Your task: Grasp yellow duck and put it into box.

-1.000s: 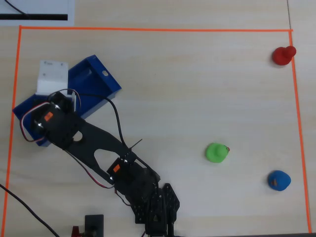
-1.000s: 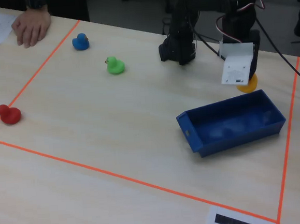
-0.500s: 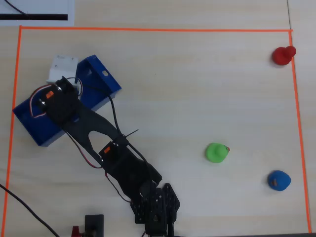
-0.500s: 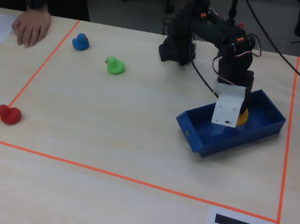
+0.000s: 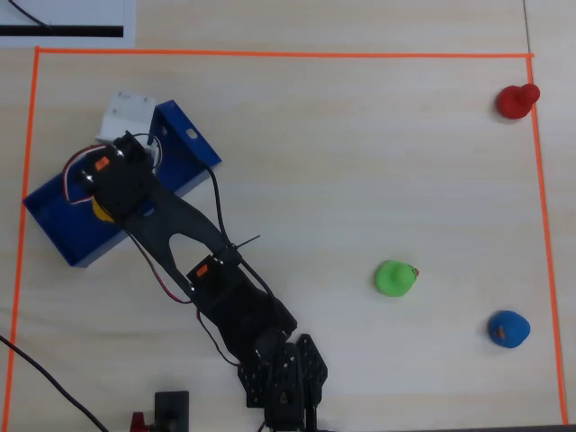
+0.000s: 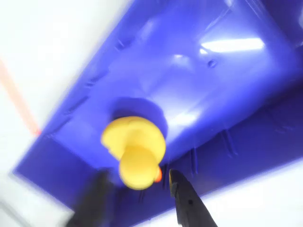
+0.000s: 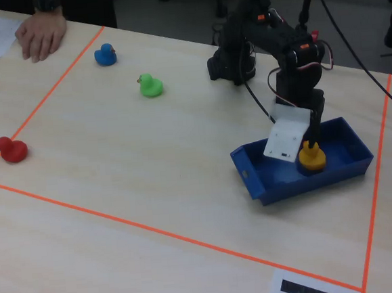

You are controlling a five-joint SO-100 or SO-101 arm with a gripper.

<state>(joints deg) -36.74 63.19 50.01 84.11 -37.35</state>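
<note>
Yellow duck (image 6: pixel 135 151) sits on box floor, jaws parted and off it.
Wrist view: both fingers (image 6: pixel 187 201) at lower frame edge, spread either side of duck's head, no grip. Gripper (image 7: pixel 306 132) hangs over blue box (image 7: pixel 347 168) at right of fixed view; duck upright inside, mid-tray. Overhead: box at upper left, arm across it. Green duck (image 7: pixel 150 86), blue duck (image 7: pixel 105 55), red duck (image 7: pixel 10 149) well apart on tabletop (image 7: pixel 150 164).
</note>
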